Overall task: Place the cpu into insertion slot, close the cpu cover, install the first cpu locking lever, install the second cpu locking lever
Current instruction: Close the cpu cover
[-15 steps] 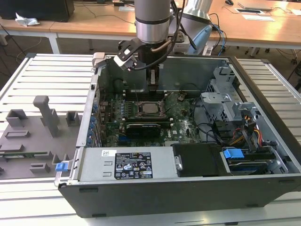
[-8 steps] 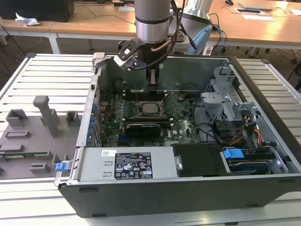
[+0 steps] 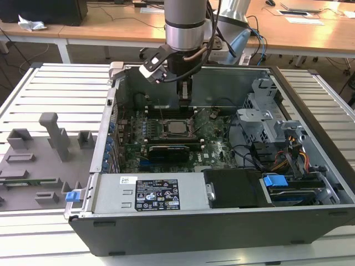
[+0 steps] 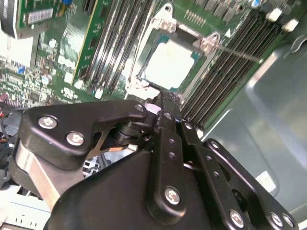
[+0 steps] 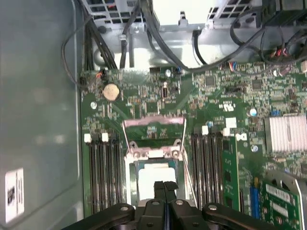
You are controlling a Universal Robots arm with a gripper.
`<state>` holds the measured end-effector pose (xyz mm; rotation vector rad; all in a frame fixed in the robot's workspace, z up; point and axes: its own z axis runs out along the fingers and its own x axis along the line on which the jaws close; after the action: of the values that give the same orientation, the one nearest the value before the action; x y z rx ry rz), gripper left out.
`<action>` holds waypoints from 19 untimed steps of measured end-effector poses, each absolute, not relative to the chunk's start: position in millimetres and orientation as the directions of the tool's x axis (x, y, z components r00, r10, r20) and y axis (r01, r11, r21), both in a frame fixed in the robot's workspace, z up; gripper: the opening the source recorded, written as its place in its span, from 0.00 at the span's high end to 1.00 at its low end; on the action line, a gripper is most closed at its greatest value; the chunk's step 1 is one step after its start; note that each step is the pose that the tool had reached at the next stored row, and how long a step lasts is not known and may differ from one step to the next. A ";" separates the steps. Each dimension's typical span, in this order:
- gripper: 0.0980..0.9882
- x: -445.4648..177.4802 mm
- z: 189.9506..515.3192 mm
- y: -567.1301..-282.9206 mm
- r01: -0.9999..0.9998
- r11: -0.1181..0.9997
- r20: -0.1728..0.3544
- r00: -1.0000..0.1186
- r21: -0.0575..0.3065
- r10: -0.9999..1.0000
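The gripper [image 5: 164, 186], fingers pinched together empty, is hovering over the seated cpu [image 5: 154, 176], probably lining up a push on the cpu cover [image 5: 153, 120].

Robot arm [image 3: 186, 22]: a smooth, silver-grey cylinder, ringed near its lower end by a thin dark seam. Black cables [image 3: 206, 51] curl around its side. A boxy white-and-black camera housing [image 3: 157, 62] is bracketed to it on the exterior view's left. Beneath is a narrow, matte black gripper [image 3: 186, 102]. In the second wrist view its flat black link bars [image 4: 206, 167] are pinned with shiny round silver screws [image 4: 172, 195], and a silvery metal barrel [image 4: 29, 165] sits behind them. In the first wrist view 2 slim black fingers [image 5: 159, 188] rise from 4 rounded knuckles, each with 1 screw
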<state>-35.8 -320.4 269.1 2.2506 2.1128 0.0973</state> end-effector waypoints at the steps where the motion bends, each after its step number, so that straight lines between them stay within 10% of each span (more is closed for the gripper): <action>1: 0.99 -31.4 269.1 -320.4 0.995 -0.063 0.010 0.062 0.081 0.998; 19: 0.99 39.8 265.2 -320.4 0.995 -0.068 0.009 0.068 0.073 0.998</action>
<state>39.8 -320.4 265.2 2.2606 2.1116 0.0867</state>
